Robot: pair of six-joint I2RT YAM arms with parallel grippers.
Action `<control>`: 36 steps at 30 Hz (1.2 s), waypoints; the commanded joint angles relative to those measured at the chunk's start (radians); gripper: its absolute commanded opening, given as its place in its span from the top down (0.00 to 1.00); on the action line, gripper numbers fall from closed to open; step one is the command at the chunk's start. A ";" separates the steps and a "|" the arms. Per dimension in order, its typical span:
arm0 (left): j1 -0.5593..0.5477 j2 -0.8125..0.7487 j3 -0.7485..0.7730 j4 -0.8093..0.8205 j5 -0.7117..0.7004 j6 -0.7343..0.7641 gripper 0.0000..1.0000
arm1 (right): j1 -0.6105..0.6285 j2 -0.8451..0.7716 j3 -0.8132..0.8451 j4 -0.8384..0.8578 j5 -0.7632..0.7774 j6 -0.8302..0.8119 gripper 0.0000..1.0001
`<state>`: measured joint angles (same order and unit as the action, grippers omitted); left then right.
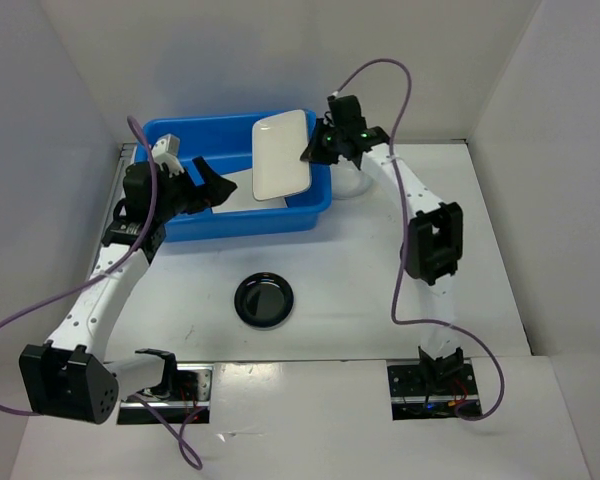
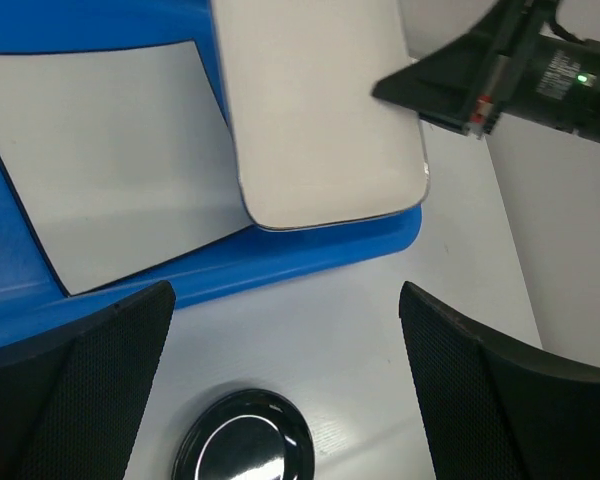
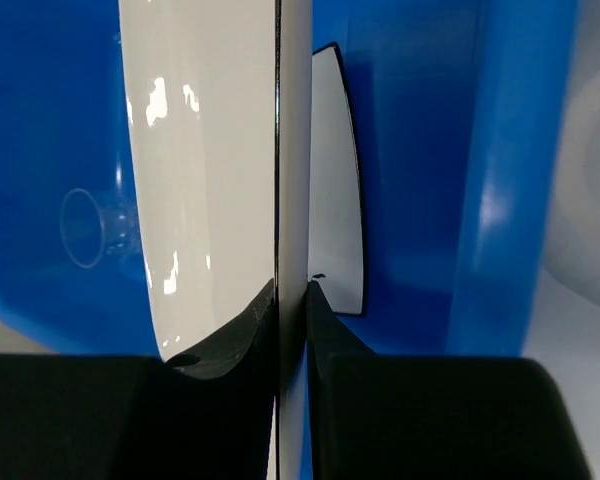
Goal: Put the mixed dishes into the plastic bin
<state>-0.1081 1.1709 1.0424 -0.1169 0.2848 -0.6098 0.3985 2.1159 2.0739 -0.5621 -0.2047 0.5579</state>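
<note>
Pale and glossy, the pale plate (image 1: pixel 282 155) is pinched at its right edge, near the middle, by my right claw (image 3: pixel 292 300). The jaws are drawn in to a narrow gap with one finger on each face, and from my right wrist I see the plate edge-on between them. From above, its long axis runs near to far and leans very slightly to the left at the far end. Its broad face is turned upward and its rounded near end points back toward my bases. It hangs over the right part of the bin (image 1: pixel 240 228), its near corner reaching the near rim. I cannot tell whether it touches that rim. Beneath it, on the bin floor, the square plate (image 2: pixel 110 160) lies flat with its dark rim showing, and a clear cup (image 3: pixel 90 225) shows faintly in the bin too. My left claw (image 2: pixel 285 388) stands spread wide and grips nothing. It hovers at the bin's near-left side, with its fingers aimed across the near wall. The saucer (image 1: pixel 264 299) sits on the table in front of the bin, apart from both claws.
</note>
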 commanded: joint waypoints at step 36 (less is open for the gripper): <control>-0.013 -0.096 -0.085 -0.072 -0.042 0.019 0.00 | 0.148 0.667 0.838 -0.271 0.106 -0.052 1.00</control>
<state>-0.1169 1.0809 0.9741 -0.2241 0.2520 -0.6052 0.5362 2.7739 2.8552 -0.8768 -0.1284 0.5083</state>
